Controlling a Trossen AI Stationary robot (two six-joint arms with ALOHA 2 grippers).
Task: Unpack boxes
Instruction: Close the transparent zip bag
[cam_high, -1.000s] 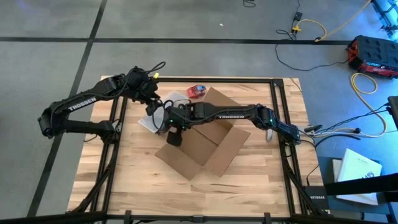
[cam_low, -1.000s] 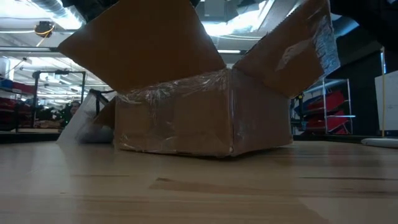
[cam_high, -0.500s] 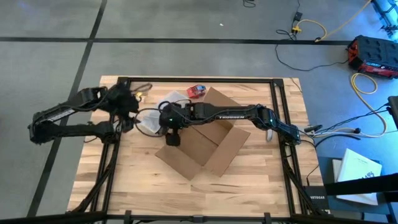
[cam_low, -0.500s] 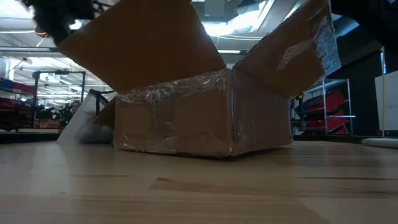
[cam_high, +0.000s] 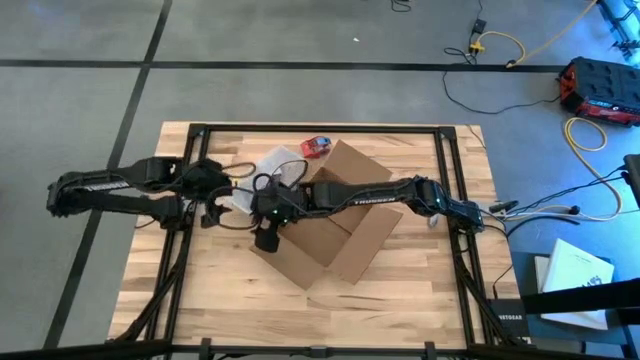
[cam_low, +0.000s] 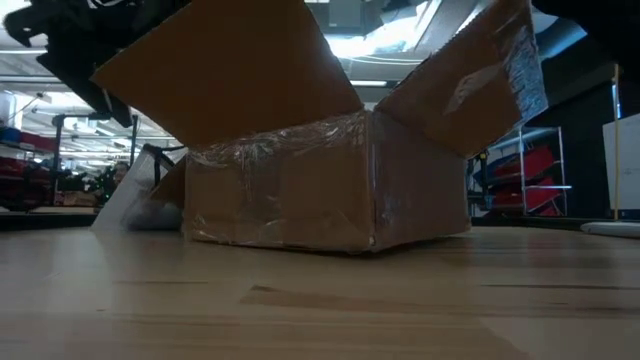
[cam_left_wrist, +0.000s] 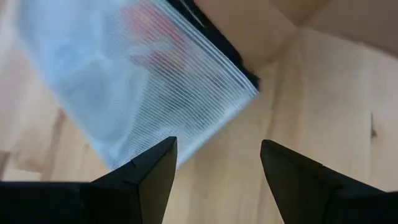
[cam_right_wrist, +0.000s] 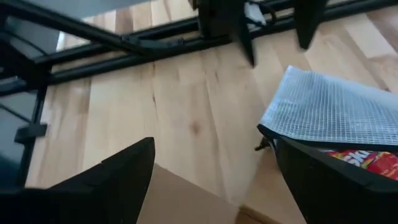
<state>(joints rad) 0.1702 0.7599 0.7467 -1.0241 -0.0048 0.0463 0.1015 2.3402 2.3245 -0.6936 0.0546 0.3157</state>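
box (cam_high: 322, 232) showing plain brown cardboard at frame center, shiny clear tape glinting silver on its flaps and side. bag (cam_high: 262, 175) just upper left of it reading clear/silvery with a fine white grid pattern, red print showing through. small object (cam_high: 316, 147) at upper center showing red and blue. desk (cam_high: 230, 300) showing pale wood planks with a black frame around it. both arms looking black, white lettering on the links. floor showing grey with dark seams, yellow cable upper right.

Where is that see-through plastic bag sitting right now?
From above, the plastic bag lies on the table's far left part, against the cardboard box's left side, with the left gripper just beside it.
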